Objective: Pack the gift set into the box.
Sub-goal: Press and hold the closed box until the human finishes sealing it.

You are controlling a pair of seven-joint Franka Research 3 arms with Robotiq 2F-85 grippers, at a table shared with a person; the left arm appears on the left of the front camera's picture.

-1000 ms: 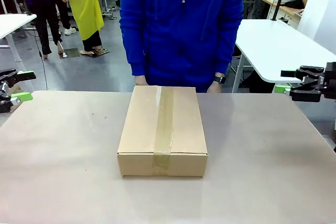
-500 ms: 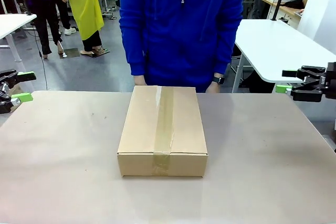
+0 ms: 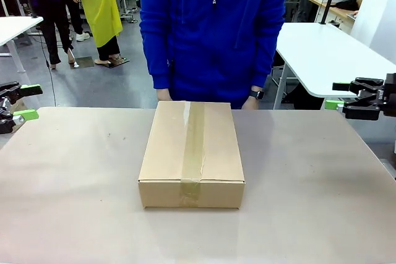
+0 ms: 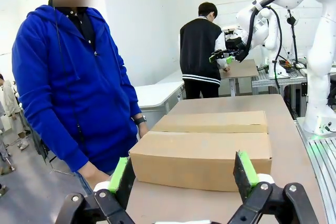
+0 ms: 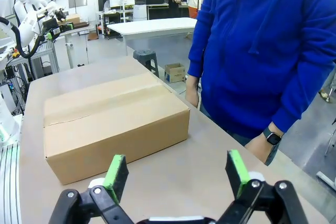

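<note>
Behind our shared table [image 3: 74, 177] stretches a workshop floor with white tables, and a person in a blue jacket [image 3: 213, 29] stands at the far edge facing us. Largest on the tabletop is the box [image 3: 192, 153], lying flat near the middle with its flaps down and a strip of clear tape [image 3: 193, 146] running along the top seam and over the near face. We judge the packing itself finished or nearly so: no gift set lies outside the carton, so it is presumably inside, though we cannot confirm that through closed cardboard. The person's hands rest just behind the far end of the box. Our left gripper [image 3: 17, 100] waits at the left edge of the table, fingers spread wide and holding nothing. Our right gripper [image 3: 342, 96] hangs beyond the right edge, likewise spread and empty, well apart from the box. Little seems left for us to do.
</note>
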